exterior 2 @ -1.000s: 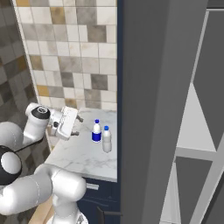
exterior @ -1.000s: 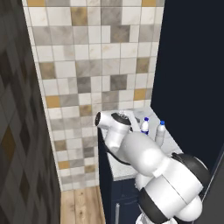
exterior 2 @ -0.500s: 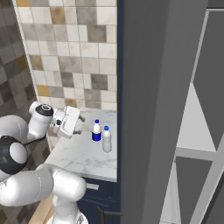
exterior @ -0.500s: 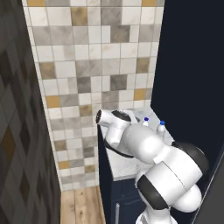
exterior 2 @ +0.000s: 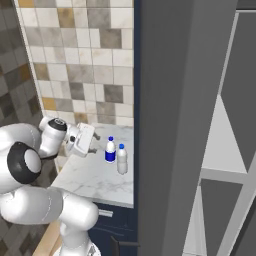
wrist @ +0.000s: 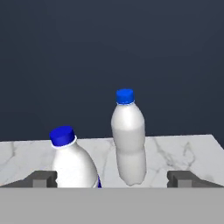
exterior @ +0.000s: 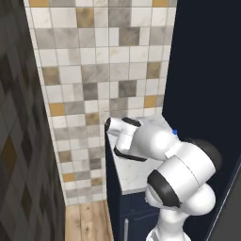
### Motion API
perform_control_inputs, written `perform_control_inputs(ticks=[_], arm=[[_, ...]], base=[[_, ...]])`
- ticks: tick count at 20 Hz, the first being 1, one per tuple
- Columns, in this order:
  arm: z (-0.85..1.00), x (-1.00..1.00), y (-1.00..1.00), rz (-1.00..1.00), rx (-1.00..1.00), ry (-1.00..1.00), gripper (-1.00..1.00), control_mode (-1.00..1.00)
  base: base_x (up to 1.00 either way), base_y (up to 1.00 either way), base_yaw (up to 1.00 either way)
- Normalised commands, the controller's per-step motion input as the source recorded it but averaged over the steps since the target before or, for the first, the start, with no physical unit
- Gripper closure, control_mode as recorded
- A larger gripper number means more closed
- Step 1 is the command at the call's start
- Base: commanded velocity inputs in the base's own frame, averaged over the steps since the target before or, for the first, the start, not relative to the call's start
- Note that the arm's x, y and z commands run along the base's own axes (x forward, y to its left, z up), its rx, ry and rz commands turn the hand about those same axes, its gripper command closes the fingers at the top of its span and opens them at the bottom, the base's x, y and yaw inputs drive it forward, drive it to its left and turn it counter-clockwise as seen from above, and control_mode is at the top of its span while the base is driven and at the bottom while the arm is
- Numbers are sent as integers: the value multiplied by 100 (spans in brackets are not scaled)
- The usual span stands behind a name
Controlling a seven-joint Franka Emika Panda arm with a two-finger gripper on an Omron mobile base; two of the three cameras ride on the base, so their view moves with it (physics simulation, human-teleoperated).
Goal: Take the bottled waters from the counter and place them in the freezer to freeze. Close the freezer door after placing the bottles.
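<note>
You see the arm point(exterior 2: 55, 137) reaching level over the tabletop point(exterior 2: 85, 177), gripper point(exterior 2: 95, 142) pointed at the bottles, jaws spread wide, holding nothing. Labelled bottle point(exterior 2: 110, 150) stands just right of the jaws; plain bottle point(exterior 2: 121, 159) beside it, both upright near the tabletop's right side. Bare marble lies toward the front edge. Right of that, freezer point(exterior 2: 220, 165) shelves hold nothing.

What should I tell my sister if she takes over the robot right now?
Gripper: fingers open, holding nothing, beside the bottles on the counter.
Labelled bottle and plain bottle: both upright on the marble, side by side, with the labelled one nearer the gripper.
Freezer: standing open, shelves visible, to the right of the counter.
Done: nothing moved yet.
Left: grab each bottle, put both in the freezer, shut the door.
</note>
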Motion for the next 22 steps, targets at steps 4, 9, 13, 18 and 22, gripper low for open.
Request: perform_control_inputs(ticks=[4, 9, 13, 18, 22], arm=[[0, 5, 0, 0, 4, 0, -100, -100], [-6, 13, 0, 0, 1, 0, -100, -100], [-8, 26, 0, 0, 3, 0, -100, -100], [-15, 21, 0, 0, 2, 1, -100, -100], [-19, 27, 0, 0, 3, 2, -100, -100]], base=[[0, 0, 0], [0, 0, 0], [0, 0, 0], [0, 0, 0], [0, 0, 0]])
